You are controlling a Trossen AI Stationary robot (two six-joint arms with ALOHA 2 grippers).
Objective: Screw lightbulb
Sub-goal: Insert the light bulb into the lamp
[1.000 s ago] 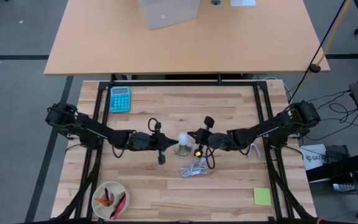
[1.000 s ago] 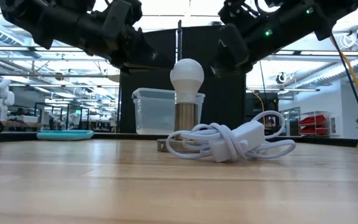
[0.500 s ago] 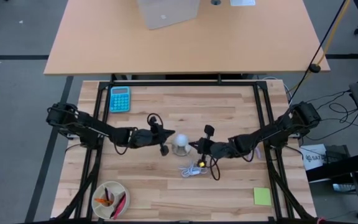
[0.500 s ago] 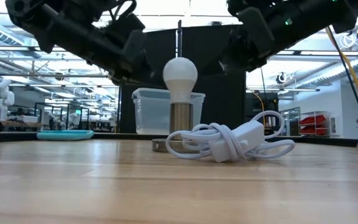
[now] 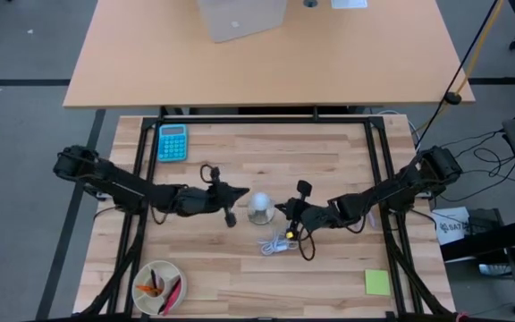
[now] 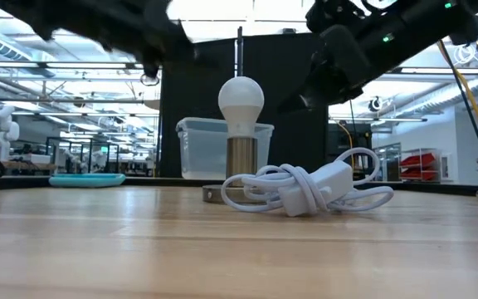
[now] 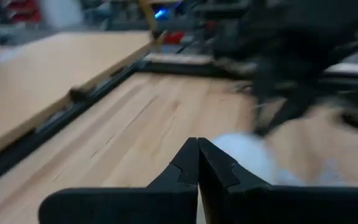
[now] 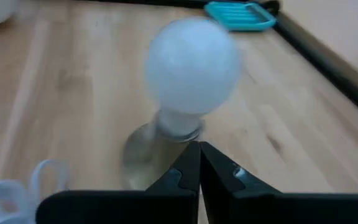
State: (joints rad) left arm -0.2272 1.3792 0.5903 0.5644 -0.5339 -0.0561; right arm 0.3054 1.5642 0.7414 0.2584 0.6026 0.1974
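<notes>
Flanking the upright lightbulb (image 5: 259,205), both pressed-together hands hover apart; coiled cable (image 5: 279,242) lies beside it.

1 lightbulb (image 5: 258,205), upright in 1 metal socket (image 6: 242,158). 1 coiled white cable (image 5: 279,242). 1 teal calculator (image 5: 172,141). 1 round bowl (image 5: 141,272) w/ red and orange bits, no. unclear. 1 yellow-green sticky pad (image 5: 376,283). 1 clear plastic tub (image 6: 202,147) behind. 2 arms, 2 grippers: left gripper (image 5: 231,217), right gripper (image 5: 297,210).
</notes>
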